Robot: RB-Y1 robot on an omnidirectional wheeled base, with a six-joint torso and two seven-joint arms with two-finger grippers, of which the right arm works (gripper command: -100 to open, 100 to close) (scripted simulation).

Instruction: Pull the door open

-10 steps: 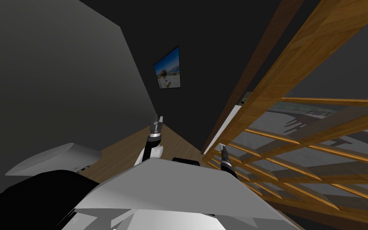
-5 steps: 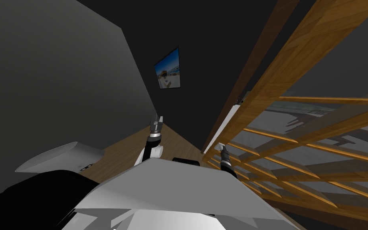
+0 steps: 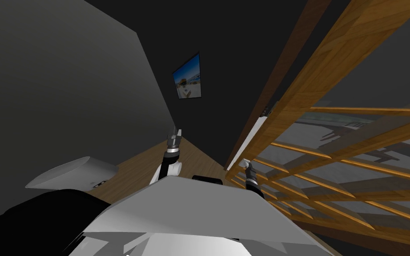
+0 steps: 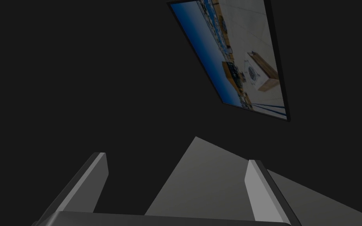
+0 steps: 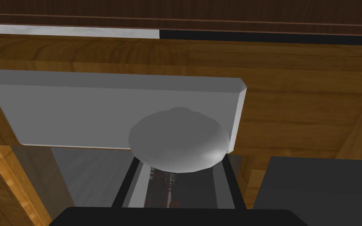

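A wooden door point(image 3: 326, 62) with glass panes stands ajar on my right, hung in a dark brown frame point(image 3: 284, 66). My right gripper point(image 3: 245, 164) is at the door's free edge. In the right wrist view its fingers point(image 5: 132, 184) press either side of a round grey knob point(image 5: 179, 139), which sits on a grey plate point(image 5: 97, 112) fixed to the door's wood point(image 5: 306, 98). A pale strip shows in the gap past the door's edge. My left gripper point(image 3: 174, 134) is held up ahead of my chest, away from the door, its fingers point(image 4: 95, 178) standing wide apart with nothing between them.
A pale grey rounded object point(image 3: 73, 173) lies on the wooden floor point(image 3: 139, 166) at my left. A grey wall rises on the left, and a dark wall with a framed picture point(image 3: 187, 81) stands ahead.
The door has swung slightly further from its frame with my right gripper still on the knob. The grey object at the left has slid right in view, so I have shifted.
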